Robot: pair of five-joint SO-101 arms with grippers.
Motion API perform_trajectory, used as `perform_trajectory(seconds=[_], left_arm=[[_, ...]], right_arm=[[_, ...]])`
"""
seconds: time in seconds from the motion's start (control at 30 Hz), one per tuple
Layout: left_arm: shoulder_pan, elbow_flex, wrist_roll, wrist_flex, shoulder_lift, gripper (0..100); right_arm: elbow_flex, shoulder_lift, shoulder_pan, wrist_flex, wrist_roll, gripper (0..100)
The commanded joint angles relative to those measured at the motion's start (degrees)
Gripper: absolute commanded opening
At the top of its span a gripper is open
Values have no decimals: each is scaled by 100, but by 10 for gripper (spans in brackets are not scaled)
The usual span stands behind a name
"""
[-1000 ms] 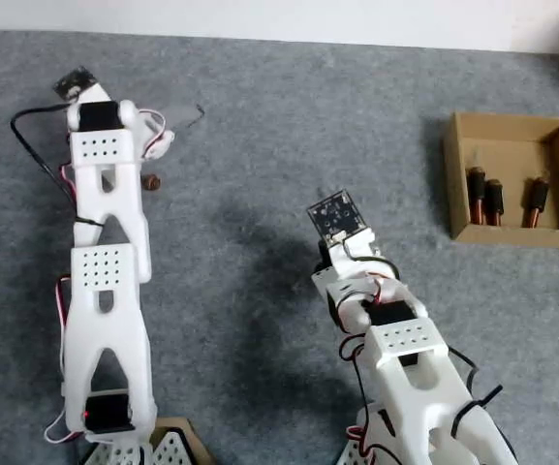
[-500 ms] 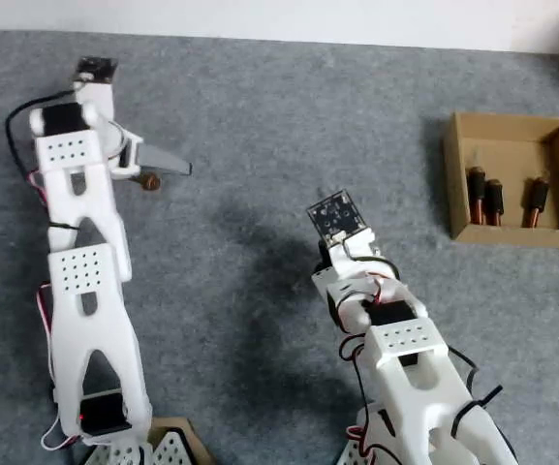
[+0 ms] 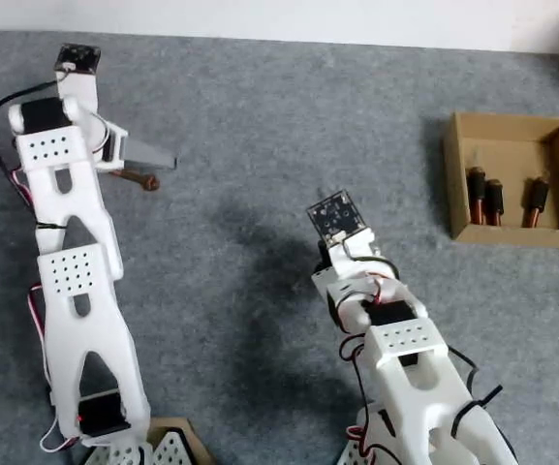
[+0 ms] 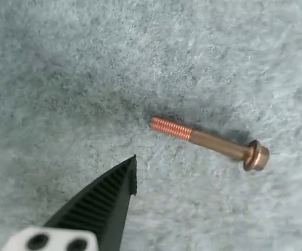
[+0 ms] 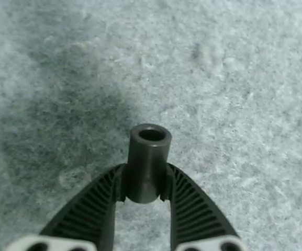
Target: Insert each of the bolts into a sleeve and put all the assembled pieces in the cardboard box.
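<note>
The right gripper (image 5: 145, 184) pinches the dark sleeve (image 5: 149, 151) between both fingers. The left gripper (image 3: 151, 167) is spread wide, not touching the copper bolt (image 4: 208, 142), which lies at ten o'clock on the table (image 3: 279, 136).

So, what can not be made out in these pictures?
High view: the pieces in the cardboard box are too small to judge how well they are assembled.
High view: the left arm covers part of the bolt.
Right wrist view: the end face at the lower end of the sleeve is turned away from the camera.
</note>
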Motion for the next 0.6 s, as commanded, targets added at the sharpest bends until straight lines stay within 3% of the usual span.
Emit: perform_trajectory(seconds=[0.0,0.1,0.27,0.47,0.57], left_arm=[[-66,-198,-413,44,-505,418],[-40,-215,-747,26,-514,365],[110,-189,-2242,26,-479,309],[-22,-215,-2400,35,-523,223],[-22,-171,-3534,53,-488,221]], right_arm=[[-40,-154,-66,-171,70,4],[-31,-154,-66,-171,70,4],[-40,-154,-66,-171,70,4],[-40,-154,-66,-171,70,4],[-31,-154,-66,-171,70,4]])
